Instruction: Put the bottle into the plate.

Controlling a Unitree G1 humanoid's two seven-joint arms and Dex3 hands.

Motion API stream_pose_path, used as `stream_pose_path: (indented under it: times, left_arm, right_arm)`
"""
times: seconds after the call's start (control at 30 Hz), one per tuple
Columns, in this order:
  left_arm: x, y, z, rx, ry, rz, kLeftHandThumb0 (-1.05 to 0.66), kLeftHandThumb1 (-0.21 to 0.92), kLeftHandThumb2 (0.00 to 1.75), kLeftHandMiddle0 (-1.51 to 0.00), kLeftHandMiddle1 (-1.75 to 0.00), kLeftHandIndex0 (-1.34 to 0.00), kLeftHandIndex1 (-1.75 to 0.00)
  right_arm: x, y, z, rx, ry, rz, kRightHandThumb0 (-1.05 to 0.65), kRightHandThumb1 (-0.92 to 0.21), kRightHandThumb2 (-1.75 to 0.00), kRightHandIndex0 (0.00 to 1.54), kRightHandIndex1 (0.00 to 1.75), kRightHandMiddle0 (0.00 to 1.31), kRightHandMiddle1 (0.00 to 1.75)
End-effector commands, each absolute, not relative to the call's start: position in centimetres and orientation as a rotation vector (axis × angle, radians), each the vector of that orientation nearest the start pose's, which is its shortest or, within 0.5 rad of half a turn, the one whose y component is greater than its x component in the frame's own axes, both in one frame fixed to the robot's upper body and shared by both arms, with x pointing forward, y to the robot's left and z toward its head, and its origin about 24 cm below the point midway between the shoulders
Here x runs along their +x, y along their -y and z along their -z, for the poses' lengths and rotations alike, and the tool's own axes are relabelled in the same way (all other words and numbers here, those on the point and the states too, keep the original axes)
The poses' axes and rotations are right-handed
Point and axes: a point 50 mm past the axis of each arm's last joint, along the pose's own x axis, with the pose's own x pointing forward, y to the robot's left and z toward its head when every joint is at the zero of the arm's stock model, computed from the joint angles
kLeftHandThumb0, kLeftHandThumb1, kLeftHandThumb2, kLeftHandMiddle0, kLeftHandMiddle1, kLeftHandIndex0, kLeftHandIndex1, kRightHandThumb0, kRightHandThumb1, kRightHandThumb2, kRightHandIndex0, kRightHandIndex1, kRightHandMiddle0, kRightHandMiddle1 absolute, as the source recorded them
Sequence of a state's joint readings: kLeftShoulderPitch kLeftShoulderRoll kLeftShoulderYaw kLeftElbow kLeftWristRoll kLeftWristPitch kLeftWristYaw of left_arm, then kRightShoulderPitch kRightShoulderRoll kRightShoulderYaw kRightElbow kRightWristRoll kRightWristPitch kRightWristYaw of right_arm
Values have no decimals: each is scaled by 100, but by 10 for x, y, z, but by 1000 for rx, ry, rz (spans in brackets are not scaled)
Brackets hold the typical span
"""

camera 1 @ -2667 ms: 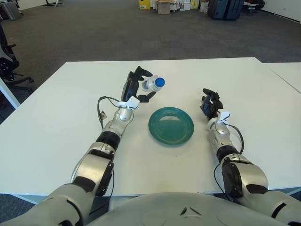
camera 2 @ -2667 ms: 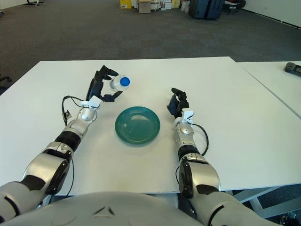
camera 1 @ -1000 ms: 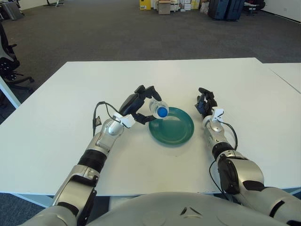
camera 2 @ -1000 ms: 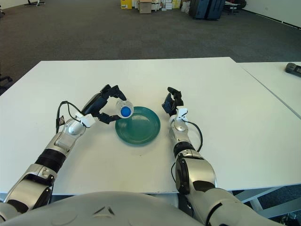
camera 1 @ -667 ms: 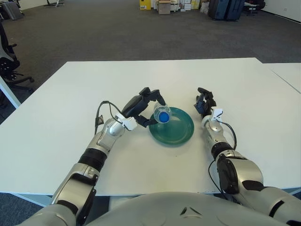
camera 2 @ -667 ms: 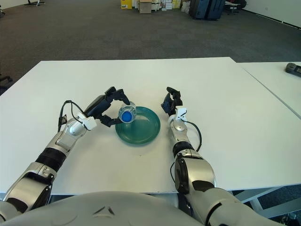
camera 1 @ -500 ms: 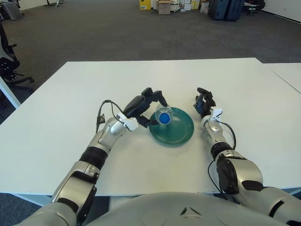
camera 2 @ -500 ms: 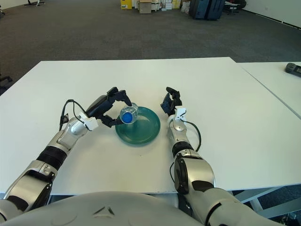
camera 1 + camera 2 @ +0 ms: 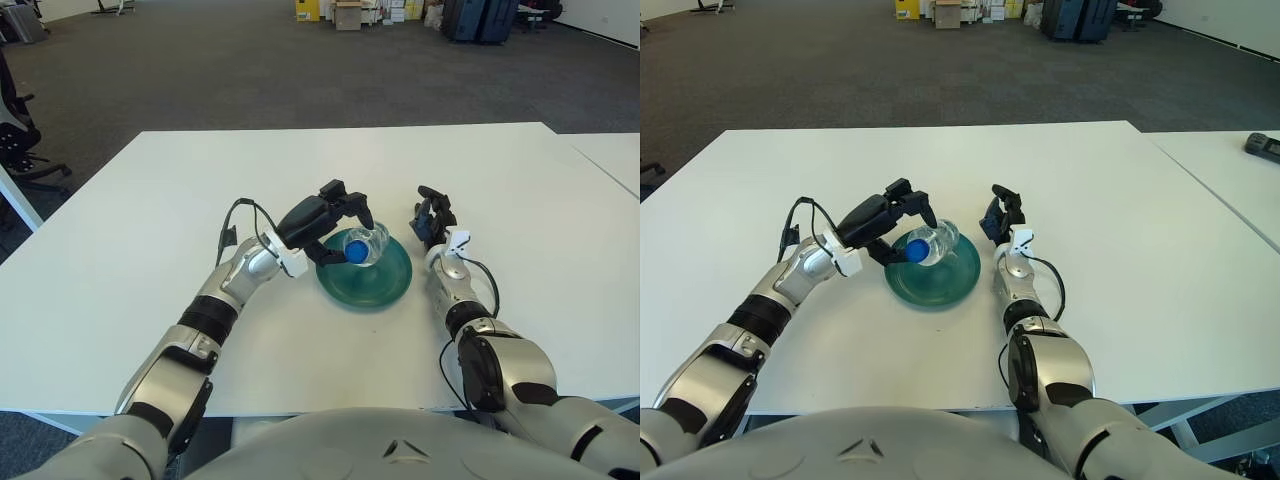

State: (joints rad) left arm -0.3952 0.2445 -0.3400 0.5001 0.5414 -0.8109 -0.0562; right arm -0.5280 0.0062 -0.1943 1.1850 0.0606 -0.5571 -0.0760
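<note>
A clear plastic bottle (image 9: 364, 244) with a blue cap lies tilted over the green plate (image 9: 382, 282), its cap pointing toward me. My left hand (image 9: 325, 222) is over the plate's left rim, its dark fingers still curled around the bottle. My right hand (image 9: 431, 217) hovers above the table just right of the plate, fingers relaxed and empty. The same scene shows in the right eye view, with the bottle (image 9: 930, 242) over the plate (image 9: 945, 283).
The white table (image 9: 130, 250) stretches wide around the plate. A second white table (image 9: 610, 160) adjoins at the right, with a small dark object (image 9: 1262, 144) on it. Boxes and cases stand far back on the grey floor.
My left hand has carried the bottle rightward and down from the table's left-centre to over the plate. The bottle now lies lower and more tilted. The right hand has barely moved.
</note>
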Motion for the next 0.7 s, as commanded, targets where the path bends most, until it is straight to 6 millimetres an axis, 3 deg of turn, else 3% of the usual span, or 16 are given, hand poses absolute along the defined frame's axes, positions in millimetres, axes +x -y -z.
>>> stream_pose_path:
  times: [0.0, 0.43, 0.57, 0.63, 0.67]
  left_arm:
    - [285, -72, -78, 777, 702, 748, -7, 45, 105, -116, -175, -91, -175]
    - [285, -68, -75, 771, 683, 786, -8, 45, 107, -112, -175, -86, -175]
    - [288, -70, -75, 789, 680, 807, -16, 45, 105, -99, -175, -78, -175]
    - [290, -72, -76, 807, 687, 816, -30, 43, 111, -90, -175, -66, -175]
    - [290, -72, -77, 814, 692, 819, -19, 35, 122, -81, -175, -63, -170]
  right_arm:
    - [306, 141, 31, 124, -177, 133, -97, -92, -106, 25, 0, 0, 83]
    - [305, 140, 31, 126, -171, 137, -96, -92, -106, 23, 0, 0, 82]
    - [305, 141, 31, 123, -170, 138, -96, -92, -107, 21, 0, 0, 79]
    - [305, 141, 31, 121, -168, 138, -96, -92, -108, 20, 0, 0, 78]
    - [305, 141, 31, 120, -166, 139, -95, -92, -108, 20, 0, 0, 78]
